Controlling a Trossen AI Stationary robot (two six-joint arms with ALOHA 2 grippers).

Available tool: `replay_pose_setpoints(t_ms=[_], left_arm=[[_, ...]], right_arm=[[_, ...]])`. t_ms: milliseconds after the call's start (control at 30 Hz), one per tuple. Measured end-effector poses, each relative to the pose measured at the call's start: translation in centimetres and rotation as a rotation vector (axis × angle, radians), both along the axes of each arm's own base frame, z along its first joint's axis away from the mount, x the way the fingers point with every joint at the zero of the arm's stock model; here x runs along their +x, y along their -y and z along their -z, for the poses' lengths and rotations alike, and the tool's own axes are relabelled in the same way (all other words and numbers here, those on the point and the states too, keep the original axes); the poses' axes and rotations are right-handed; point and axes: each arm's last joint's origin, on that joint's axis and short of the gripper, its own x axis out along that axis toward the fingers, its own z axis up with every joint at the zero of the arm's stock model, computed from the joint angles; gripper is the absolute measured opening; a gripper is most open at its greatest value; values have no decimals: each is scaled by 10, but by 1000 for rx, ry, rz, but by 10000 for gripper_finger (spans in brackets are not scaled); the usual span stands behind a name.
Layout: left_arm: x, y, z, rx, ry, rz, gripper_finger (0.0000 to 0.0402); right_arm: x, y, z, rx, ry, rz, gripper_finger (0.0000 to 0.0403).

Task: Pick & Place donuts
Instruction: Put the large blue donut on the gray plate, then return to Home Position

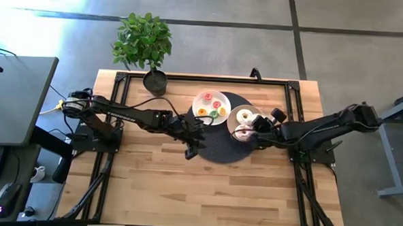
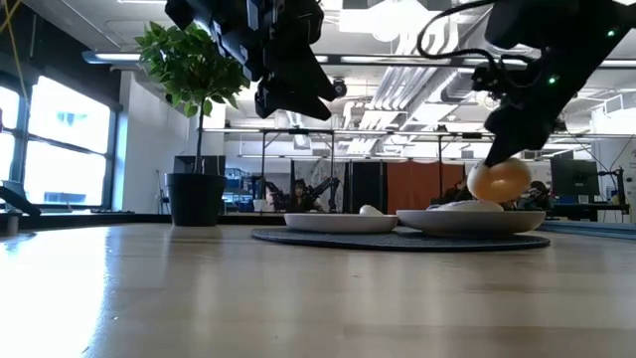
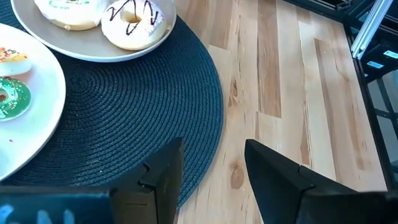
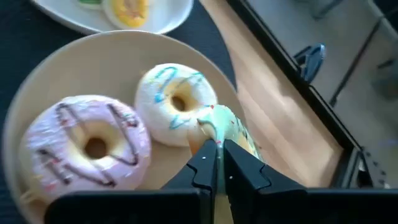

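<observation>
Right gripper (image 4: 217, 163) clenched on a pale green-frosted toy donut (image 4: 230, 132), held tilted just above the beige round plate (image 4: 74, 68); on that plate lie a white donut with blue squiggles (image 4: 176, 102) and a pink donut with dark drizzle (image 4: 87, 146). Left gripper (image 3: 214, 168) released, hovering over the edge of the dark woven round mat (image 3: 124, 118). Smaller donuts on the white plate (image 1: 211, 104)

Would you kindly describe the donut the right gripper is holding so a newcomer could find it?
On the dark round mat, find the plate nearer the right arm. Above it, the right gripper pinches a donut: pale green, unlike the pink and white ones lying flat.
</observation>
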Motion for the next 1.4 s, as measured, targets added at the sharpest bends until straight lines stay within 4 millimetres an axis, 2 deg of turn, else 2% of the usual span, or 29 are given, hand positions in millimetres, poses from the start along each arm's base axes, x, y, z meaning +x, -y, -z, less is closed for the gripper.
replay_pose_setpoints(t_ms=[133, 367, 500, 700, 833, 1000, 1167, 1233, 1300, 1400], left_arm=[[-1, 0, 2, 1, -22, 0, 170], [-3, 0, 3, 3, -44, 0, 170], [-3, 0, 3, 3, -45, 0, 170], [-5, -3, 4, 21, -64, 14, 170], [-18, -10, -10, -18, -77, -14, 170], [-48, -22, -38, 30, -75, -85, 170], [-95, -27, -74, 139, -50, -156, 170], [-115, -27, -82, 179, -55, -179, 170], [-130, -24, -93, 212, 1, -183, 170], [-155, -21, -91, 264, 88, -182, 170]], right_arm=[[3, 6, 4, 17, -18, 33, 40], [14, 14, 15, 94, -19, 55, 123], [20, 14, 13, 95, -17, 6, 161], [38, 11, -15, 123, -6, -133, 183], [52, 8, -47, 179, 33, -231, 179], [56, 7, -90, 203, 62, -278, 169], [36, 7, -113, 173, 106, -342, 160], [24, 7, -112, 161, 159, -357, 157], [13, 7, -102, 153, 209, -397, 156], [-4, 5, -82, 178, 311, -520, 157]])
